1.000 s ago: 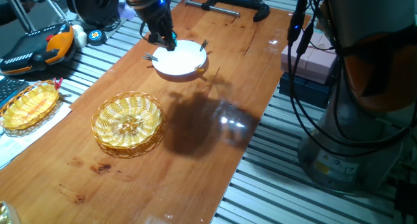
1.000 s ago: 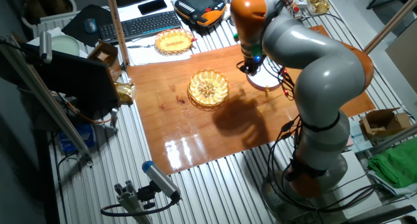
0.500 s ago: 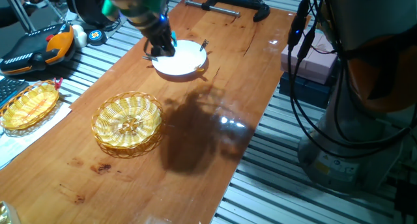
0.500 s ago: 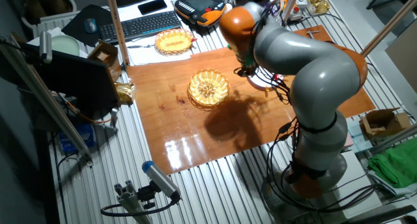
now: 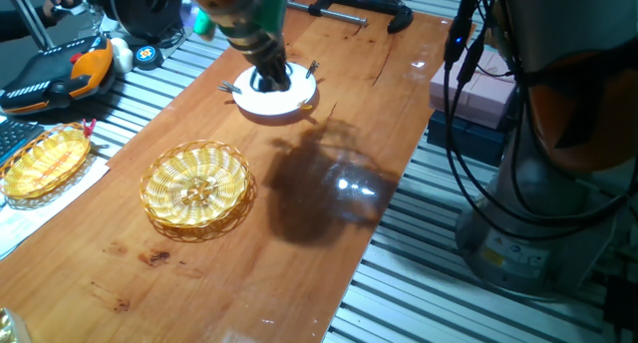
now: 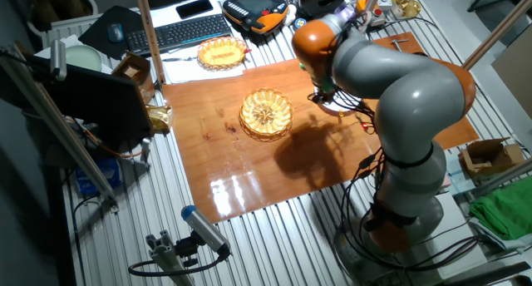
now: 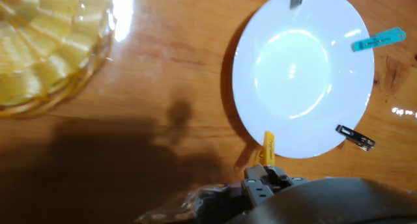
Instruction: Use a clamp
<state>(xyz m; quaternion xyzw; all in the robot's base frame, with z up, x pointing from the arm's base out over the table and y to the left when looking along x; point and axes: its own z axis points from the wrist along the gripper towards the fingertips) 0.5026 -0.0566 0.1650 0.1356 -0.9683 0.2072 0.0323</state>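
The gripper (image 5: 270, 79) is hovering low over the white plate (image 7: 303, 71), and whether its jaws are standing apart or closed I cannot tell. The round wicker basket (image 5: 196, 187) is sitting empty beside the plate. The plate's face is lying bare, with clips pinched on its rim: the yellow clamp (image 7: 268, 148) just ahead of the hand, a teal peg (image 7: 378, 39), and a dark clip (image 7: 355, 137). Judging by this, the yellow clamp is not yet grasped.
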